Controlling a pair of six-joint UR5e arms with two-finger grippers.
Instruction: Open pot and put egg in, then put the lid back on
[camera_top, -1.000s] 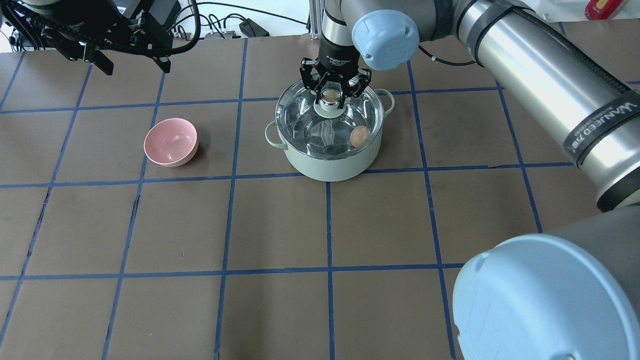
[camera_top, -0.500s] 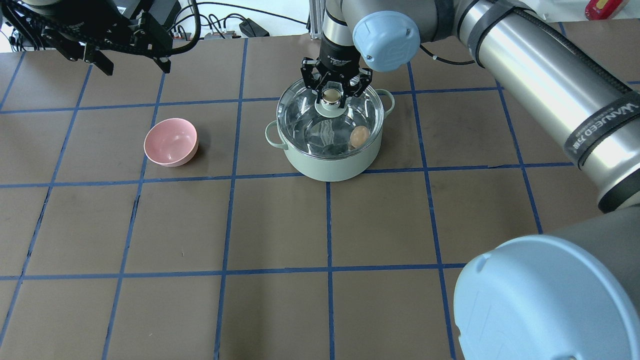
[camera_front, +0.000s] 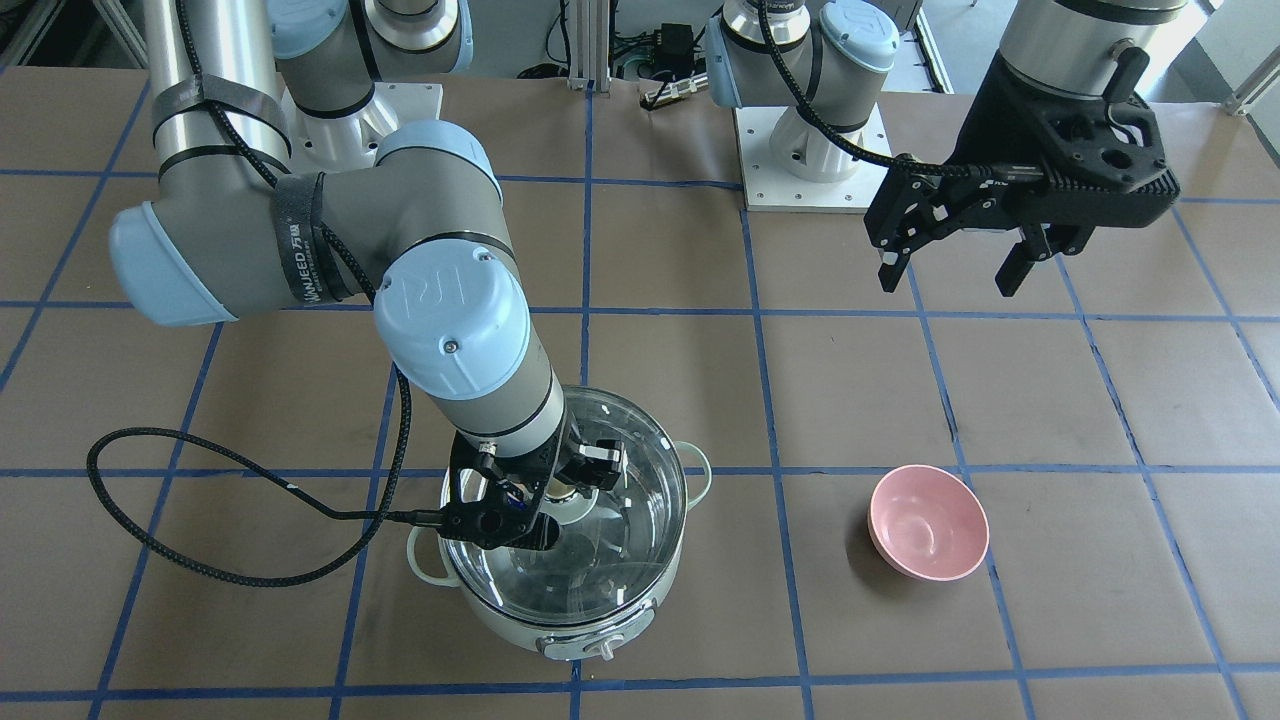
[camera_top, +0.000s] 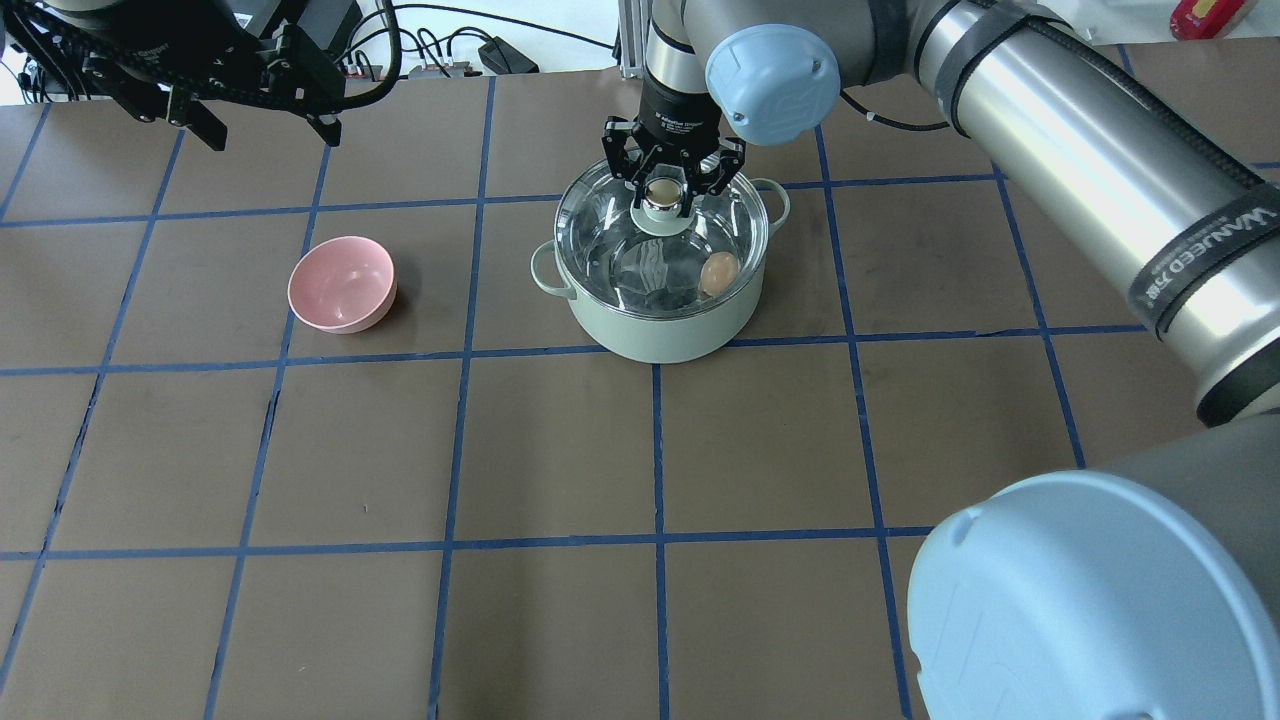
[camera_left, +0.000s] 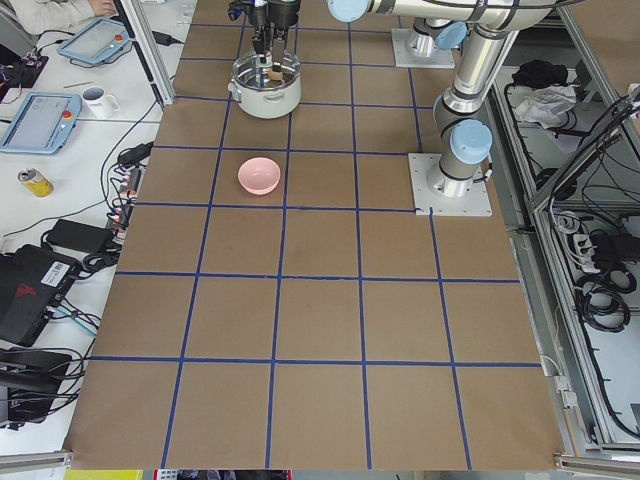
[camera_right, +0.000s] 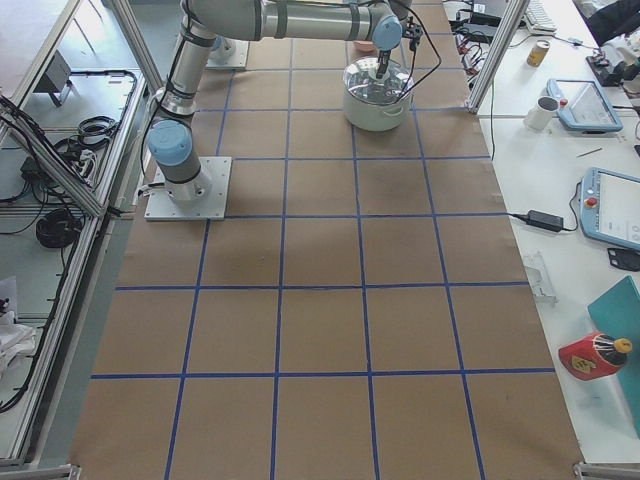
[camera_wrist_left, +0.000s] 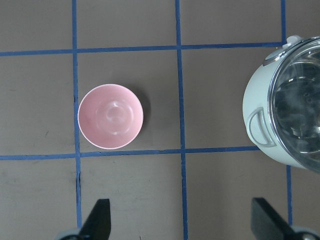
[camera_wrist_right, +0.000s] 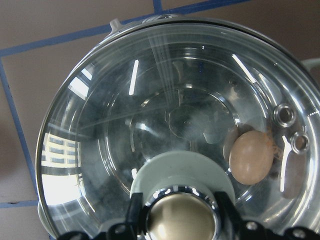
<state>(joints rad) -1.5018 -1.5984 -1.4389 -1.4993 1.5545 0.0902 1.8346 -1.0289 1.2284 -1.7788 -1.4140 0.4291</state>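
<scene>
Front-facing view: the right claw (camera_front: 545, 495) points straight down over the centre of the pot (camera_front: 640, 615), at the lid (camera_front: 650, 470), which is seated on the pot's rim. The left claw (camera_front: 945, 272) hangs wide open and empty, farther from the pot than the pink bowl (camera_front: 928, 520).

Overhead view: the lid's knob (camera_top: 661, 194) sits between the right claw's fingers. The egg (camera_top: 719, 272) lies inside the pot, on the side away from the bowl.

Side views: too small to add anything.

Left wrist view: shows only the pot's edge and the bowl on the surface (camera_wrist_left: 225, 100).

Right wrist view: the fingers closely flank the knob, but I cannot tell whether they press it. Letting go and rising straight off the pot looks to be all that remains.
</scene>
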